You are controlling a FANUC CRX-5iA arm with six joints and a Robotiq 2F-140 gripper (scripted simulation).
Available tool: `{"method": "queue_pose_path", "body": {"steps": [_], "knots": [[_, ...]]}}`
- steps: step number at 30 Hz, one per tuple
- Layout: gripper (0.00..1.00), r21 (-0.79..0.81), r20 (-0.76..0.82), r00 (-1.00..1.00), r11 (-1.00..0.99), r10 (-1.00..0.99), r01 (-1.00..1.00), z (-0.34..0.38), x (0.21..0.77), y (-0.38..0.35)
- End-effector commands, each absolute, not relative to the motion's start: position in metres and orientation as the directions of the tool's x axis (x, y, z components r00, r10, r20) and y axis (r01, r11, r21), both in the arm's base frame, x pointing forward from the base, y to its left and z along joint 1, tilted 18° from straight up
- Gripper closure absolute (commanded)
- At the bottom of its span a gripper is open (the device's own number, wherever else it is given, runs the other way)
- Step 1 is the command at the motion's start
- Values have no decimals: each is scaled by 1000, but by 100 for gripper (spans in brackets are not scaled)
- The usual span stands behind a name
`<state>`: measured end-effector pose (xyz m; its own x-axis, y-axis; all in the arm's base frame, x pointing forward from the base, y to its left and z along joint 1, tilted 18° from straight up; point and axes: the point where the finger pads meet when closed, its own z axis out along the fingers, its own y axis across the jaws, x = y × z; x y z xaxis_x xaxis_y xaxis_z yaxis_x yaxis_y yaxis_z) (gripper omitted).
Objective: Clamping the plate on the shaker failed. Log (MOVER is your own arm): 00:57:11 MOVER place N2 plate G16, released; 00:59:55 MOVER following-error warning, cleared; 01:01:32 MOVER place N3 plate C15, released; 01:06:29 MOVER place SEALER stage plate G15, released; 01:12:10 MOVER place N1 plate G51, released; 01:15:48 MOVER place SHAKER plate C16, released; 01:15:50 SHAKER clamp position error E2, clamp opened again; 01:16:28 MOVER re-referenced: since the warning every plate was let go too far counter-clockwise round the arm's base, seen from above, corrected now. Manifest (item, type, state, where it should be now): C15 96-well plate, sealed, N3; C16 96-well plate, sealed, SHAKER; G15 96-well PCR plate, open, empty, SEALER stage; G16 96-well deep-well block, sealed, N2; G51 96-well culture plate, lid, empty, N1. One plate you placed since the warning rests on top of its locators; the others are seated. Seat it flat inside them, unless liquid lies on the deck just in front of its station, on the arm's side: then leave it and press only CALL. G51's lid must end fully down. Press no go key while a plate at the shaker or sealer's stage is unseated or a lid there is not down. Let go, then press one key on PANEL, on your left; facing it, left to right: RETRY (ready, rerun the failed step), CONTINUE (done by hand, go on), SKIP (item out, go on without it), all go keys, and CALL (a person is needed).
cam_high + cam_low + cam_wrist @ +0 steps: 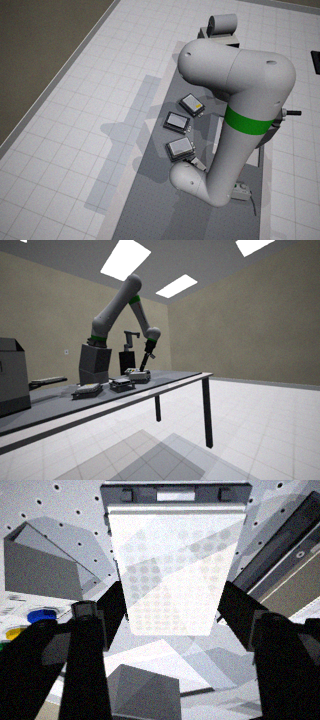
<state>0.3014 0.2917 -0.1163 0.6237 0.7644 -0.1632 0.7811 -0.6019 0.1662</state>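
Observation:
My gripper is shut on the long sides of a white sealed plate with faint wells showing through its top. The plate is over the black nest nearest my wrist. From above, the same plate lies on its nest a little turned. In the side view my gripper reaches steeply down onto it. I cannot tell whether it sits flat inside the locators. The key panel lies close beside it, with blue and yellow keys at the left of the wrist view.
Two more plates sit on nests in a row: a smooth-topped one and one with a yellow patch. A machine with a roll stands at the far end. A large grey cabinet stands at the table's left end in the side view.

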Motion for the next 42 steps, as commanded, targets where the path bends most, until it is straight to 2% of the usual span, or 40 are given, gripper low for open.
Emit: {"method": "queue_pose_path", "body": {"steps": [1,42], "knots": [[90,166,-162,624,-602,765,781,-116,302,292],[90,166,-162,624,-602,765,781,-121,303,293]]}}
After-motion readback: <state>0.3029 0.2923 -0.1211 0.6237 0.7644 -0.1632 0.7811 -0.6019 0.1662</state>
